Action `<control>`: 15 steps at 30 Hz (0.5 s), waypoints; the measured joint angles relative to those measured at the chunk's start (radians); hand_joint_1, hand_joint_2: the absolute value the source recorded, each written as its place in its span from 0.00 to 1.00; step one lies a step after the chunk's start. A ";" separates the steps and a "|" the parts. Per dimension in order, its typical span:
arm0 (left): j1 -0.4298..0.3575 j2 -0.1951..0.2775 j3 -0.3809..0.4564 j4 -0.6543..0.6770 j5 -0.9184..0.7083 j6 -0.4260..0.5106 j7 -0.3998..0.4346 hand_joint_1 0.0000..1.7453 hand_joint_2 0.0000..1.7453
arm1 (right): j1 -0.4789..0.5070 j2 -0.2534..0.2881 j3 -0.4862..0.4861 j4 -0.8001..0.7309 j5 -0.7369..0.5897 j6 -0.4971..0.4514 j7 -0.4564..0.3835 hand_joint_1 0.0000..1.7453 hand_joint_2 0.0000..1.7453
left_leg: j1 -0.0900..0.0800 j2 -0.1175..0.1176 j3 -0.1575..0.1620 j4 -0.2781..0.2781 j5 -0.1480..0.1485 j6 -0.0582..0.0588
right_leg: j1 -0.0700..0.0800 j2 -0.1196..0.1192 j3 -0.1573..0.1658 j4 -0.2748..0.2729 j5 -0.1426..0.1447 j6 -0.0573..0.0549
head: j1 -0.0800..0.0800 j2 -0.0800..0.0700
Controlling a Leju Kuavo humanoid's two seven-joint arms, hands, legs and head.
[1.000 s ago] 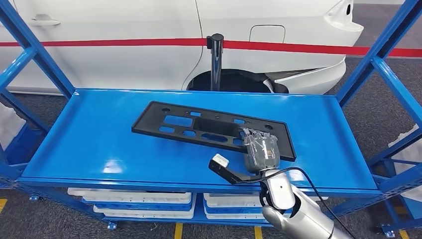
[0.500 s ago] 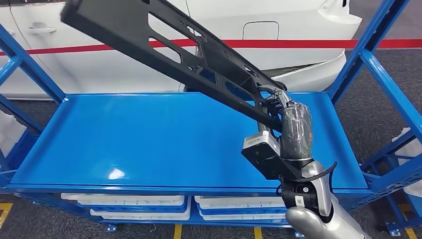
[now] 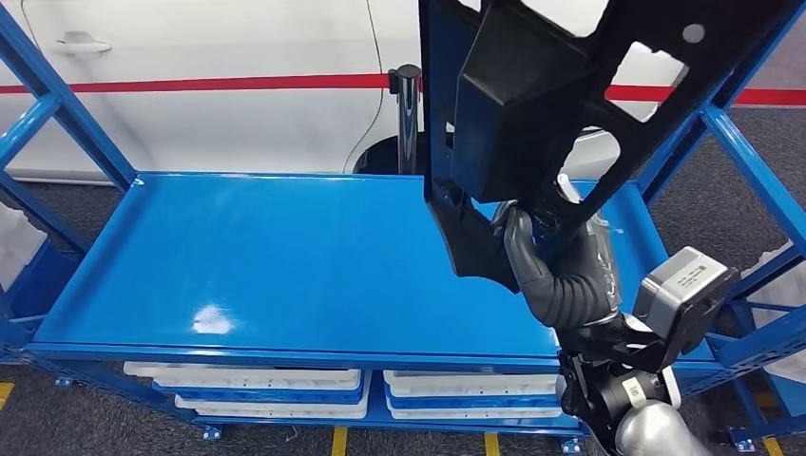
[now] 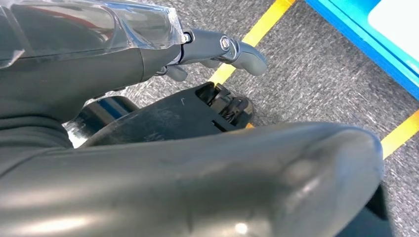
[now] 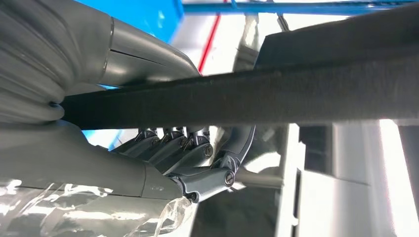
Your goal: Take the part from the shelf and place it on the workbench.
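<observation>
While your right robot hand [image 3: 561,271] has its fingers [image 5: 190,148] and thumb clamped on the lower edge of the black part [image 3: 532,104], treat that single grip as the thing to protect. The part stands nearly on end, running from the robot hand up toward 12 and 1 o'clock, well clear of the blue shelf [image 3: 285,266] and close in front of the head camera. I judge the long free end will lever hard against the grip, so turn slowly and keep the wrist steady. Watch the shelf's blue upright [image 3: 751,152] at 3 o'clock; the part's upper end crosses in front of it, and a fast swing could catch it. Your left robot hand [image 4: 148,54] hangs over the floor [image 4: 316,64], holding nothing, fingers loosely curled. No desk shows yet, so carry the part low once clear.
</observation>
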 joint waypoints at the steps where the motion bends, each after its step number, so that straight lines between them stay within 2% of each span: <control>1: 0.000 0.000 0.000 0.000 0.001 0.000 0.000 0.00 0.00 | 0.004 -0.003 -0.002 0.002 -0.008 0.001 0.004 1.00 1.00 | 0.001 -0.001 0.000 0.001 0.000 0.000 | -0.002 0.000 0.001 0.000 0.010 0.003 | 0.000 0.000; 2: 0.001 0.000 0.000 0.000 0.001 0.001 0.000 0.00 0.00 | 0.005 -0.006 -0.005 0.004 -0.008 0.003 0.016 1.00 1.00 | 0.002 -0.002 0.001 0.002 -0.001 -0.002 | -0.005 -0.001 0.023 -0.043 0.039 0.005 | 0.000 0.000; 4: 0.000 0.001 0.000 0.000 0.002 0.002 0.000 0.00 0.00 | 0.000 -0.011 -0.008 0.011 -0.014 0.016 0.056 1.00 1.00 | 0.003 -0.003 0.001 0.008 -0.007 -0.010 | -0.009 -0.001 0.098 -0.192 0.105 0.010 | 0.000 0.000; 5: -0.001 0.002 0.000 0.000 0.003 0.003 0.000 0.00 0.00 | -0.004 -0.013 -0.008 0.019 -0.029 0.027 0.077 1.00 1.00 | 0.001 -0.003 -0.001 0.013 -0.010 -0.016 | -0.010 0.000 0.124 -0.249 0.124 0.006 | 0.000 0.000; 6: -0.002 0.003 0.000 0.000 0.004 0.005 0.000 0.00 0.00 | -0.006 -0.015 -0.008 0.029 -0.055 0.039 0.093 1.00 1.00 | 0.000 -0.003 -0.004 0.016 -0.012 -0.021 | -0.009 0.002 0.136 -0.279 0.130 0.001 | 0.000 0.000; 9: -0.004 0.006 0.000 0.000 0.006 0.006 -0.002 0.00 0.00 | -0.009 -0.017 -0.008 0.067 -0.185 0.069 0.081 1.00 1.00 | 0.000 -0.004 -0.011 0.020 -0.013 -0.034 | -0.006 0.003 0.132 -0.284 0.131 -0.023 | -0.002 0.000; 11: -0.004 0.007 0.000 0.000 0.008 0.006 -0.009 0.00 0.50 | -0.006 -0.019 -0.012 0.084 -0.278 0.081 0.038 1.00 1.00 | 0.003 -0.003 -0.033 0.068 -0.042 -0.042 | -0.007 0.001 0.132 -0.286 0.133 -0.035 | -0.003 0.000; 13: -0.003 0.008 0.000 0.000 0.012 0.006 -0.017 0.00 1.00 | 0.000 -0.020 -0.016 0.096 -0.329 0.087 -0.005 1.00 1.00 | 0.005 -0.003 -0.095 0.200 -0.104 -0.050 | -0.007 0.000 0.131 -0.287 0.133 -0.042 | -0.004 0.000; 14: -0.002 0.008 0.000 0.000 0.014 0.005 -0.020 0.00 1.00 | 0.004 -0.021 -0.018 0.102 -0.339 0.089 -0.020 1.00 1.00 | 0.005 -0.003 -0.131 0.275 -0.131 -0.051 | -0.006 0.000 0.130 -0.286 0.133 -0.043 | -0.004 0.000; 15: -0.001 0.008 0.000 0.000 0.015 0.004 -0.023 0.00 1.00 | 0.010 -0.022 -0.018 0.107 -0.347 0.091 -0.033 1.00 1.00 | 0.005 -0.003 -0.159 0.326 -0.143 -0.051 | -0.004 0.000 0.131 -0.286 0.132 -0.044 | -0.004 0.000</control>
